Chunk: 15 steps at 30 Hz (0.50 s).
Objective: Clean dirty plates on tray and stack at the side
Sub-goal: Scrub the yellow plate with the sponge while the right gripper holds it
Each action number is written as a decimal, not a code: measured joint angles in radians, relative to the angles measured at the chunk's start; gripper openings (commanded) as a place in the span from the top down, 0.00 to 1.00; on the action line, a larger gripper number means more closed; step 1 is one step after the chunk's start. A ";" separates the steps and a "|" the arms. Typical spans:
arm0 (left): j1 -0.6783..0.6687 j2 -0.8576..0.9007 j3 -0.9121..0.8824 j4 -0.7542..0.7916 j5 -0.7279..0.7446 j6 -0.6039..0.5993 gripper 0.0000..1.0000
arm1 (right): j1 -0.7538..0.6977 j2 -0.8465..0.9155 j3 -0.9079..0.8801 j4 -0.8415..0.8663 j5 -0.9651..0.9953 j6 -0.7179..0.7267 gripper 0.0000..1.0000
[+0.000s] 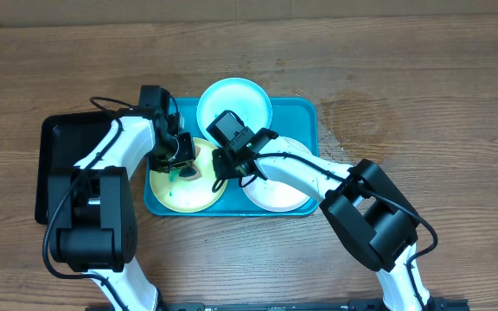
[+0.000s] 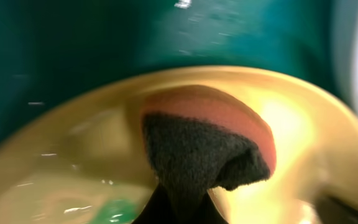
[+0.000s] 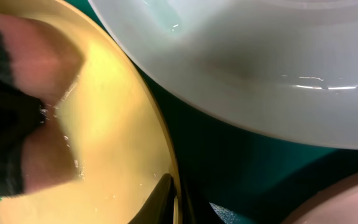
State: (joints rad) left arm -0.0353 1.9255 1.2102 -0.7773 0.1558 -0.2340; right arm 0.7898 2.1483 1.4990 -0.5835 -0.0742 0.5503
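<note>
The turquoise tray holds three plates. The yellow-green plate lies at its front left, the mint-blue plate at the back, and the white plate at the right. My left gripper is shut on a sponge, dark scrub side up, pressed onto the yellow-green plate beside a teal smear. My right gripper is shut on that plate's right rim, one finger inside it. A pale plate overlaps above.
A black tray sits left of the turquoise one, under the left arm. Both arms reach in from the near table edge and cross over the tray's front half. Bare wooden table lies to the right and behind.
</note>
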 measured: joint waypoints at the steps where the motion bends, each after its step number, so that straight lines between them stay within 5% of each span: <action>1: -0.002 0.000 0.003 -0.006 -0.037 0.000 0.96 | 0.000 0.000 0.000 0.001 -0.001 0.000 0.94; 10: -0.014 0.003 0.024 -0.101 -0.332 -0.002 0.96 | 0.002 0.000 0.001 0.009 -0.008 0.003 0.96; 15: 0.003 0.038 0.101 -0.260 -0.358 -0.002 0.96 | 0.002 0.000 0.001 0.010 -0.008 0.003 0.96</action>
State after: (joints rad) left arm -0.0322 1.9633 1.3117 -1.0370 -0.2024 -0.2359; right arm 0.7914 2.1483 1.5002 -0.5735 -0.0826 0.5533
